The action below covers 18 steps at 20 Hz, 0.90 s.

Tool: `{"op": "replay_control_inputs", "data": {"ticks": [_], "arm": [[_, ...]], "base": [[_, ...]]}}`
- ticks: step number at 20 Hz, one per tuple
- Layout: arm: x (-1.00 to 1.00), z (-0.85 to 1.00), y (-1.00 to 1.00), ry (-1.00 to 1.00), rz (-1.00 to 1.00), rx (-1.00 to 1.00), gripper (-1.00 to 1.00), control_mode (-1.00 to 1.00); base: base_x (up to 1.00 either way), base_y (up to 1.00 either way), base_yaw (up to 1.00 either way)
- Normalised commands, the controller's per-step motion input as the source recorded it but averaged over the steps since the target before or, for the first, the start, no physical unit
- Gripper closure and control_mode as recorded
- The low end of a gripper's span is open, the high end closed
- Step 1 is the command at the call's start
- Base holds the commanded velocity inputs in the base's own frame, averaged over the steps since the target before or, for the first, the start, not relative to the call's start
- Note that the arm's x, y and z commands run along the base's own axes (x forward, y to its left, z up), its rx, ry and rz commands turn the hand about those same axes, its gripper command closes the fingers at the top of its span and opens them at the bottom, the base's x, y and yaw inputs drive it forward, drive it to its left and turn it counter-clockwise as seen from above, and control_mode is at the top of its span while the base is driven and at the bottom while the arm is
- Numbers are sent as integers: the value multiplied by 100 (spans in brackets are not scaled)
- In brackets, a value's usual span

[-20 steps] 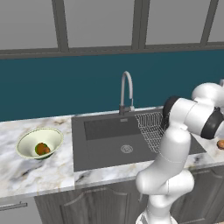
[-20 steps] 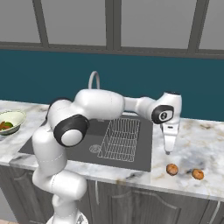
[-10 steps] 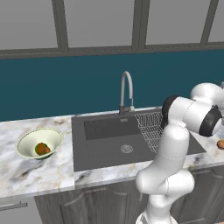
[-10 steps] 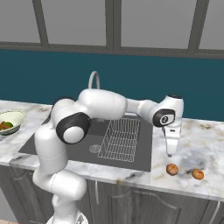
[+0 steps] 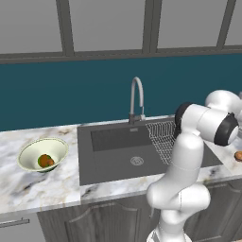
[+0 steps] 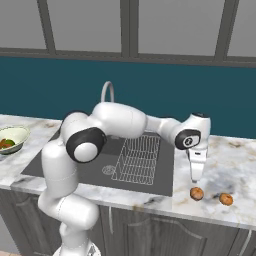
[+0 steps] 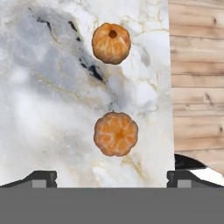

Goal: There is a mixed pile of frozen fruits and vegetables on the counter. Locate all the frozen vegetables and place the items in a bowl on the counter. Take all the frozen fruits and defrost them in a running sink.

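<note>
Fingers (image 6: 195, 178) spread wide, empty, hanging above nearer orange fruit (image 7: 116, 134) at lower centre on desk (image 7: 43, 109); second fruit (image 7: 111, 43) upper centre. Best lowered straight, centred, clenched gently, then carried to sink (image 6: 150, 175).

The glossy white robot arm (image 6: 125, 120) has fat rounded segments with dark grey round joint caps, ending in a slim white two-finger gripper (image 6: 195, 179).
</note>
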Motion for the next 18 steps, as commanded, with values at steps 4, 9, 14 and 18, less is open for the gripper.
{"op": "replay_control_inputs", "data": {"ticks": [4,9,14,18], "arm": [[-3,-11,-7,-1,0,0,-100,-100],[-3,-10,-10,0,0,0,-100,-100],[-4,-11,-7,0,0,0,-100,-100],[-3,-16,0,0,0,0,-100,-100]], "base": [[0,0,0],[0,0,0],[0,0,0],[0,0,0]]}}
